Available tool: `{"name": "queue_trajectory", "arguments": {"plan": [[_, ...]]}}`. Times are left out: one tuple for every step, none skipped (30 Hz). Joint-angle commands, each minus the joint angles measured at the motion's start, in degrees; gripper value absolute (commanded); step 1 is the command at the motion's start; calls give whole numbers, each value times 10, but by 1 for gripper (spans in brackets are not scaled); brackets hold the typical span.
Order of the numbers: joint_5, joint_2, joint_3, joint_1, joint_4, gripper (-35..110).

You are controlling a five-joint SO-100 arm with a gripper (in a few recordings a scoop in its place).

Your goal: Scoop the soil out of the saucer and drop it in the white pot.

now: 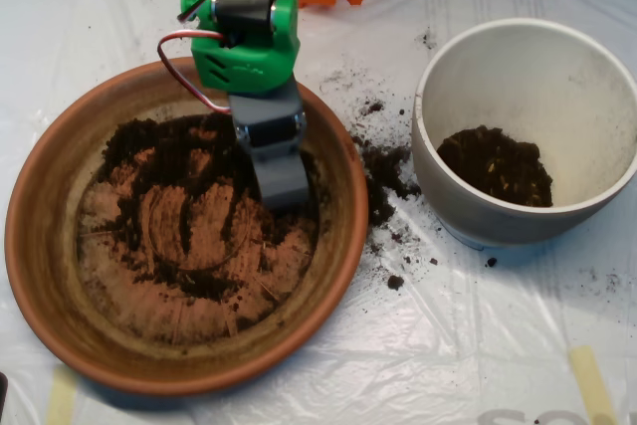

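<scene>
The scoop [282, 186] sits low inside the saucer [60, 276], nosed into the soil [159, 146] to gather it. Whether its shells are apart, I cannot tell. The pot [518, 57] stands right of the saucer, near for dumping.

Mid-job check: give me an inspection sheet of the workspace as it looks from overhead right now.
Surface: table covered in clear plastic sheet, yellowish tape strips at edges.
Saucer: terracotta, left; ridged bottom largely bared.
Soil: thin patches and a ring left in the saucer; a dark heap sits in the pot.
White pot: upright, right of the saucer, apart from it.
Clutter: spilled crumbs on the sheet between saucer and pot.
Gripper: grey scoop down inside the saucer, upper middle.
Cables: red and white wires looping off the green arm.
Surroundings: a dark object at the lower left edge.
</scene>
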Motion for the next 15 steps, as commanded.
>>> {"name": "queue_trajectory", "arguments": {"plan": [[-12,38,-2,18,26,14],[-14,43,0,19,27,11],[-15,51,3,22,27,8],[-17,58,4,24,27,5],[-19,65,4,27,31,4],[-21,74,4,29,33,3],[-24,83,4,30,36,2],[-26,91,0,31,44,0],[-29,98,-7,32,55,0],[-31,103,-17,32,69,0],[-32,108,-27,31,81,0],[-31,117,-34,29,89,0],[-26,127,-43,26,98,0],[-18,138,-53,25,105,0],[-9,153,-60,22,108,0]]}}
